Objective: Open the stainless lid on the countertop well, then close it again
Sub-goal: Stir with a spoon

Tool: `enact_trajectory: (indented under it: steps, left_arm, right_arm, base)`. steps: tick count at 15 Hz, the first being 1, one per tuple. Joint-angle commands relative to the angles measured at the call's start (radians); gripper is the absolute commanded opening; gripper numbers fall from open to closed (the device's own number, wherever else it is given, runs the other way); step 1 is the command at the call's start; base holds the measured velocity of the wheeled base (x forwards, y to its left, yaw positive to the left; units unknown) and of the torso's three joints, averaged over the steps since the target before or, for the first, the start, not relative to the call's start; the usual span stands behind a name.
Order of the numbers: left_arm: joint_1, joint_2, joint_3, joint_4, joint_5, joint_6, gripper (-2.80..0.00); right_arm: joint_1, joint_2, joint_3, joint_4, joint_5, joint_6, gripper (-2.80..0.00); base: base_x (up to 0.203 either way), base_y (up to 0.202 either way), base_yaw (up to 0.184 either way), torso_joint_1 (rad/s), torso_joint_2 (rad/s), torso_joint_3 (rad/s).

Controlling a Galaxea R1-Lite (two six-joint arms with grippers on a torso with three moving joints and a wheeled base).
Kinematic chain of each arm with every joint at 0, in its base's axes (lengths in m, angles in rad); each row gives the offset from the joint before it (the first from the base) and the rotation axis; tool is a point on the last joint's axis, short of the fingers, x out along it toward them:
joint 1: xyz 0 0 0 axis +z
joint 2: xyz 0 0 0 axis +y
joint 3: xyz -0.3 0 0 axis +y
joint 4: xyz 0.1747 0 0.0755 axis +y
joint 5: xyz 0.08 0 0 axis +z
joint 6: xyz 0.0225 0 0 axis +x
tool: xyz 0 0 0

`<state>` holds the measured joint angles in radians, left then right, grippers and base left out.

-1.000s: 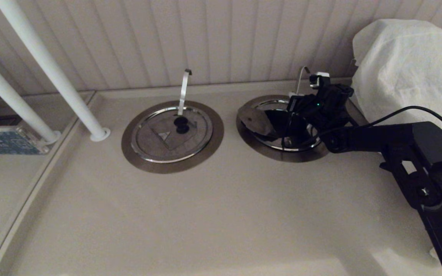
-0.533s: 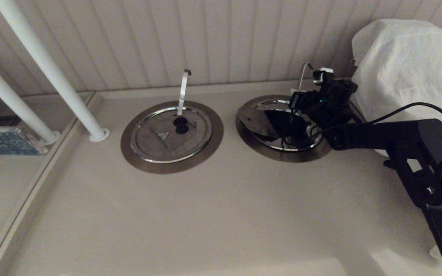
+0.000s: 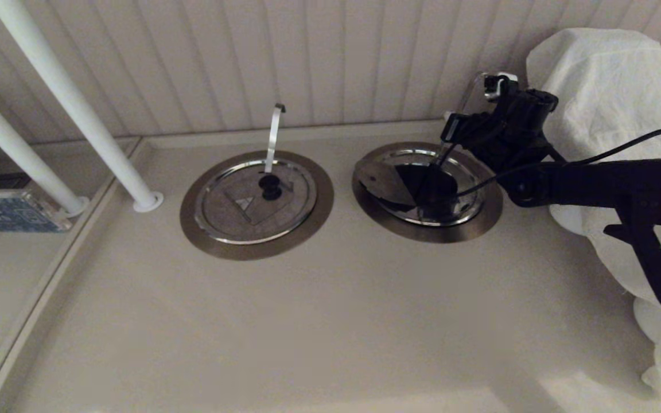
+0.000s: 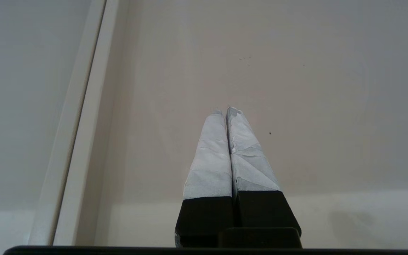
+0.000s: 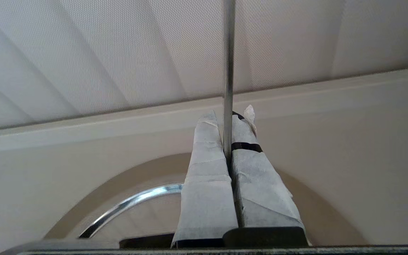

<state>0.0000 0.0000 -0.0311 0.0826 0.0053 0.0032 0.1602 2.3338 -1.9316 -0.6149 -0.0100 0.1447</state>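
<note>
- left gripper [image 4: 225, 110] pressed together over bare counter [image 4: 313, 88], parked;
- stainless lid [image 3: 405, 183] sits in the right-hand countertop well [image 3: 482, 221], flap raised;
- right gripper [image 5: 229, 115] pinching the utensil handle [image 5: 228, 53], now higher and nearer the wall than a second ago

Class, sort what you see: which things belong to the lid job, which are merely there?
Job: stainless lid, countertop well, utensil handle, right gripper.
Bystanders: twin lid, white cloth, white poles, left gripper.
</note>
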Motion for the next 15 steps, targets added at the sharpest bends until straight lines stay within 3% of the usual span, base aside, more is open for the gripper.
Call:
enact_trajectory:
  steps: [1, 8, 15]
  left_arm:
    - [0.0, -0.002, 0.0, 0.0, 0.001, 0.0, -2.8]
    - [0.0, 0.0, 0.0, 0.0, 0.001, 0.0, -2.8]
    - [0.0, -0.002, 0.0, 0.0, 0.001, 0.0, -2.8]
  right_arm:
    - [0.001, -0.046, 0.016, 0.019, 0.001, 0.0, -2.8]
    - [0.003, -0.093, 0.07, 0.033, 0.019, -0.005, -2.8]
    - [0.022, -0.163, 0.202, 0.033, 0.132, -0.007, -2.8]
  base:
    - [0.0, 0.0, 0.0, 0.0, 0.0, 0.0]
    - [0.0, 0.0, 0.0, 0.0, 0.0, 0.0]
    - [0.0, 0.0, 0.0, 0.0, 0.0, 0.0]
